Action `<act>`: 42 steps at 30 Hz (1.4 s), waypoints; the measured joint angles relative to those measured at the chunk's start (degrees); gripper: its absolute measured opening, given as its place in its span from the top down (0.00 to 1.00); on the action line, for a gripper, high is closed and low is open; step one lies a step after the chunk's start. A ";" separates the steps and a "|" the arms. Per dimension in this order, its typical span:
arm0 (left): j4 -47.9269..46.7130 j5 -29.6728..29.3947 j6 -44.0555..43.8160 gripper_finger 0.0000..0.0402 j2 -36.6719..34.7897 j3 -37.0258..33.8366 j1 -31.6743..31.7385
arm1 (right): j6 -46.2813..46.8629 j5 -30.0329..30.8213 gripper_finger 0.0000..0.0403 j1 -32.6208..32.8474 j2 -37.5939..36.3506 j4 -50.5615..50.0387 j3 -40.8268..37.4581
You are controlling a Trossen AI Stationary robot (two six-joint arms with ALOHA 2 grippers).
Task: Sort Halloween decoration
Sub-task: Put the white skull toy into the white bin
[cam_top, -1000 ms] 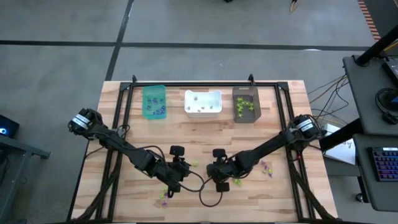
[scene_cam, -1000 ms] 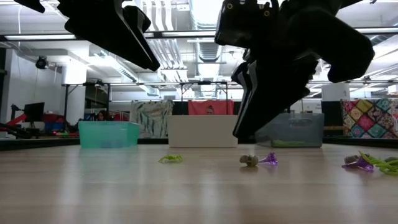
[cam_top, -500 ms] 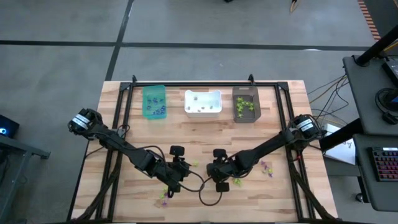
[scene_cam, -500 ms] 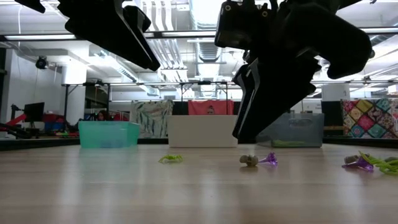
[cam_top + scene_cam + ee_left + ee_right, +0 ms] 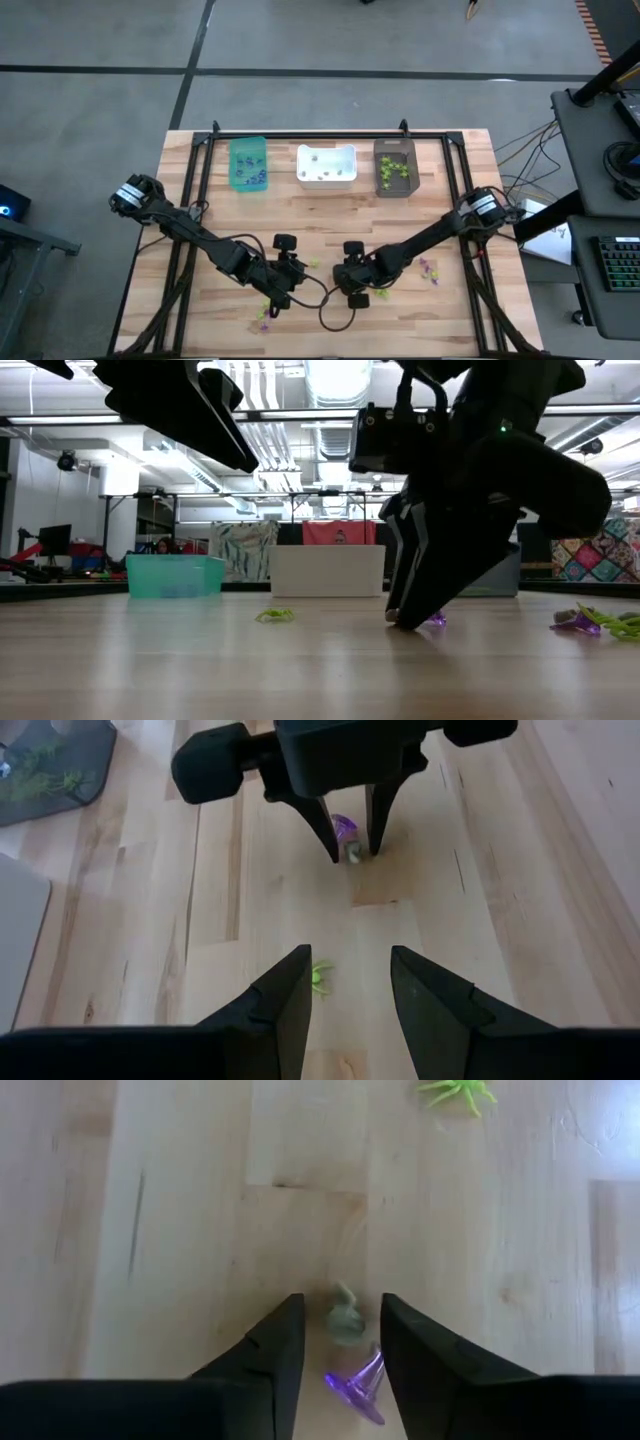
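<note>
While down at the tabletop, right gripper (image 5: 342, 1342) sits w/ fingers parted around a pale grey trinket (image 5: 345, 1318), not clamped, purple trinket (image 5: 358, 1384) just beside. Left gripper (image 5: 346, 985) hovering nearby above a lime-green trinket (image 5: 321, 978), fingers apart, holding nothing. More trinkets already in teal bin (image 5: 248, 165), white bin (image 5: 326, 166), dark brown bin (image 5: 396, 168) at far edge.
</note>
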 joint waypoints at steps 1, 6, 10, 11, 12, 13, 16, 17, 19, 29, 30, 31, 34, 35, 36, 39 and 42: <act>0.00 0.01 0.02 0.70 0.00 0.00 0.00 | -0.01 -0.03 0.72 -0.01 0.11 0.04 0.04; 0.04 -0.02 0.02 0.70 0.00 0.00 0.00 | -0.13 -0.50 0.83 -0.19 0.21 0.11 0.07; 0.05 -0.15 0.02 0.70 0.00 0.00 0.00 | -0.20 -0.47 0.93 -0.39 0.21 0.04 0.07; 0.03 -0.72 0.02 0.70 0.00 0.00 0.00 | -0.23 -0.35 0.95 -0.41 0.21 0.07 0.09; 0.03 -1.45 0.02 0.70 0.00 0.00 0.00 | -0.22 -0.18 0.96 -0.43 0.17 0.07 0.13; 0.05 -2.20 0.03 0.70 0.00 0.00 -0.01 | -0.20 -0.14 0.96 -0.45 0.13 0.09 0.15; -0.05 -2.64 0.56 0.70 -0.26 0.00 -0.54 | -0.45 -0.05 0.96 -0.55 -0.17 -0.09 0.55; -0.23 -2.76 0.88 0.70 -0.67 0.00 -0.85 | -0.79 -0.23 0.96 -0.64 -0.23 -0.39 0.90; -0.46 -2.88 1.53 0.70 -2.07 0.00 -1.56 | -1.59 -0.49 0.97 -1.03 -0.38 -0.75 1.69; -9.91 -17.39 -1.46 0.70 -10.93 0.00 -7.39 | -11.90 -0.50 0.98 -6.46 -1.01 -5.44 11.93; -10.86 -19.08 -2.51 0.70 -11.80 0.00 -8.04 | -13.22 -0.45 0.98 -7.30 -1.02 -5.76 13.16; -11.80 -20.41 -3.62 0.70 -12.62 0.00 -8.69 | -14.59 -0.41 0.98 -8.16 -1.08 -6.49 14.30; -15.12 -23.37 -6.77 0.70 -14.65 0.02 -10.47 | -18.74 -0.01 0.98 -11.12 -1.12 -8.86 17.64; -15.80 -23.93 -7.54 0.70 -15.17 0.00 -10.91 | -20.10 -0.01 0.98 -12.46 -1.12 -9.55 18.83; -16.58 -24.46 -8.18 0.70 -15.58 0.00 -11.29 | -21.38 -0.01 0.98 -13.76 -1.15 -10.10 19.92; -17.57 -25.43 -9.14 0.70 -16.13 0.00 -11.91 | -24.60 0.00 0.98 -18.33 -1.32 -11.12 22.83; -18.10 -25.40 -9.28 0.70 -16.02 0.00 -11.91 | -27.01 -1.54 0.98 -23.00 -1.34 -13.01 24.58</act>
